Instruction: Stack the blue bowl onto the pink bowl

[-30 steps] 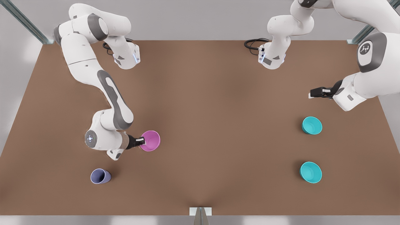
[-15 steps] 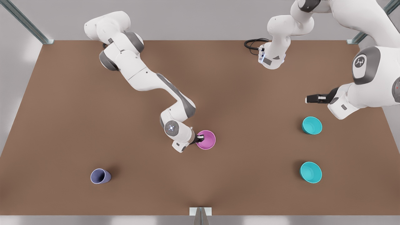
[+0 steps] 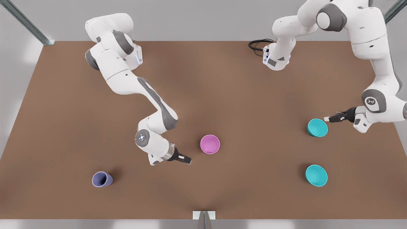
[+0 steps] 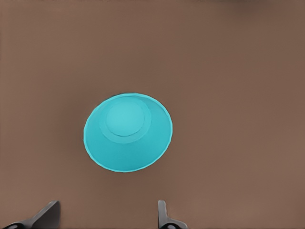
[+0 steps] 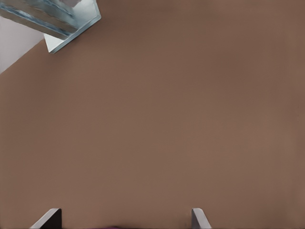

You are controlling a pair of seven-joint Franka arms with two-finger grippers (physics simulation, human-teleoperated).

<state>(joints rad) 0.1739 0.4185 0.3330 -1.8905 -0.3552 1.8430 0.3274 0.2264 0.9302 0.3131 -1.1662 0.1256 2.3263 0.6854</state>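
Hovering over the nearer-to-the-back blue bowl on the front view's right, the left gripper has swung down from where it hung a moment ago and now sits just at that bowl's rim, its two fingers spread wide with nothing between them; from its own wrist camera the blue bowl sits upright on the bare brown table with the fingertips apart on either side of open air. Across the table, the right gripper has let go of the pink bowl, which it carried from the front view's left side to the middle over the last second, and it has backed off to hang near the bowl but clear of it, fingers open and empty; its wrist camera looks at plain tabletop and a metal frame corner. To my eye that means the pink bowl is parked where both arms can reach it, the first half of the job is done, and the pick of a blue bowl is the step now starting. A second blue bowl stands well apart toward the front edge, and a lavender cup stands upright far off on the front view's left. As for writing, I can make out a small maker's emblem on the left arm's grey joint cap, but no readable lettering anywhere; the bowls are plain.
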